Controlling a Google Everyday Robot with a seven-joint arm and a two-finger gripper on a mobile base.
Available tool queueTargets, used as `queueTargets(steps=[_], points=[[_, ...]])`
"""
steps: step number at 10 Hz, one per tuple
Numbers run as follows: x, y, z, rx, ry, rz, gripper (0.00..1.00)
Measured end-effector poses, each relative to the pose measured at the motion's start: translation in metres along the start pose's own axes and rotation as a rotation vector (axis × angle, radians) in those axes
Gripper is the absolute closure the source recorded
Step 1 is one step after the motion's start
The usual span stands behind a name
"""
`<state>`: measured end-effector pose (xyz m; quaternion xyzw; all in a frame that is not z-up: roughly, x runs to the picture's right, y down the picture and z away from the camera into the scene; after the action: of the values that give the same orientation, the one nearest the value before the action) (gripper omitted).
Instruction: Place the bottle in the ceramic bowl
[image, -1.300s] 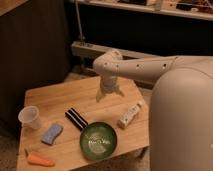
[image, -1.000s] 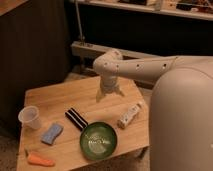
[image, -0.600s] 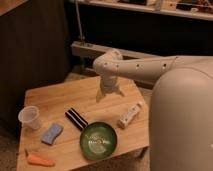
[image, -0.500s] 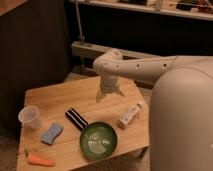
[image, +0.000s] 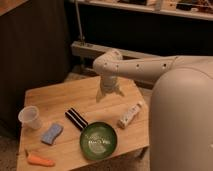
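My hand (image: 110, 94) hangs spread and empty over the surface's (image: 55, 100) far middle; the bottle (image: 130, 115) lies nearer me by the right edge, cap angled far-right, beside the ceramic bowl (image: 107, 150).

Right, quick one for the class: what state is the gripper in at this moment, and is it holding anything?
Gripper: open, holding nothing, above the wooden table behind the ceramic bowl; the bottle lies on the table, apart from it.

arm (image: 145, 67): off-white, rounded, dark dots in a row | gripper (image: 109, 95) over table (image: 55, 100): pale fingers (image: 119, 92) apart
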<state>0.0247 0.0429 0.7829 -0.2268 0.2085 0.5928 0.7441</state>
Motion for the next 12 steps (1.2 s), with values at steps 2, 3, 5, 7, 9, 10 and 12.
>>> queueTargets(steps=[2, 3, 5, 7, 9, 10, 12], points=[[0.000, 0.000, 0.000, 0.000, 0.000, 0.000, 0.20], [0.000, 0.000, 0.000, 0.000, 0.000, 0.000, 0.20], [0.000, 0.000, 0.000, 0.000, 0.000, 0.000, 0.20], [-0.001, -0.001, -0.001, 0.002, 0.000, 0.004, 0.20], [0.004, -0.011, -0.002, 0.054, 0.007, 0.120, 0.20], [0.009, -0.020, -0.003, 0.068, 0.004, 0.237, 0.20], [0.040, -0.064, -0.006, 0.027, -0.051, 0.625, 0.20]])
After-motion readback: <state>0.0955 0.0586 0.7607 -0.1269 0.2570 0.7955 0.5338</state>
